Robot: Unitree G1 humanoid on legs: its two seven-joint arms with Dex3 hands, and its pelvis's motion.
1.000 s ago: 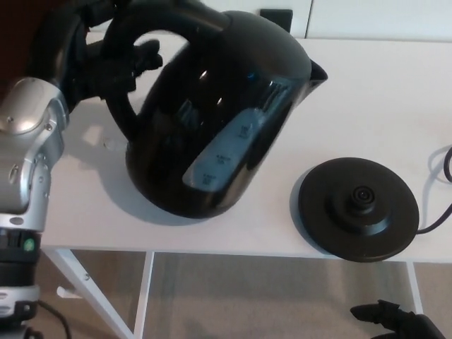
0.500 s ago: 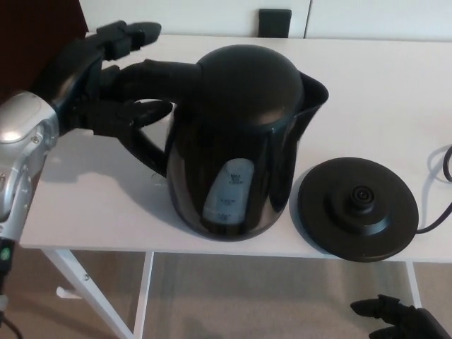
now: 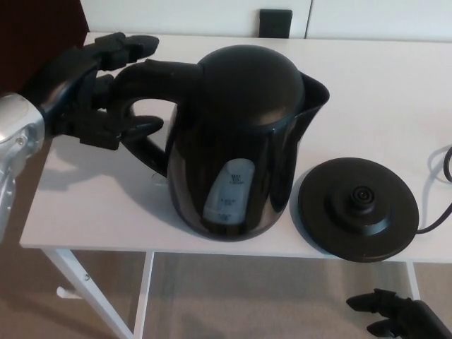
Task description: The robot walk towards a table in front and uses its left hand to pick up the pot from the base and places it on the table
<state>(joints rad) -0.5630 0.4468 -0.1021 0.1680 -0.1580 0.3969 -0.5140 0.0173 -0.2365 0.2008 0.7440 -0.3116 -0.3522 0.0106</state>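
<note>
While the pot [image 3: 240, 141] stands on the white table [image 3: 381, 99] beside its base [image 3: 358, 208], the left robot hand [image 3: 85, 99] shows no clear grip.

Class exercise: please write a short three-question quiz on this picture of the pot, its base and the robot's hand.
1. True or false: the pot is sitting on its base.
2. What is right beside the pot's handle? A. the left robot hand; B. a person's hand; C. nothing at all.
3. In one word: does the pot stand upright or tilted on the table?
Key: 1 false, the pot stands on the table beside the base; 2 A; 3 upright.
</note>
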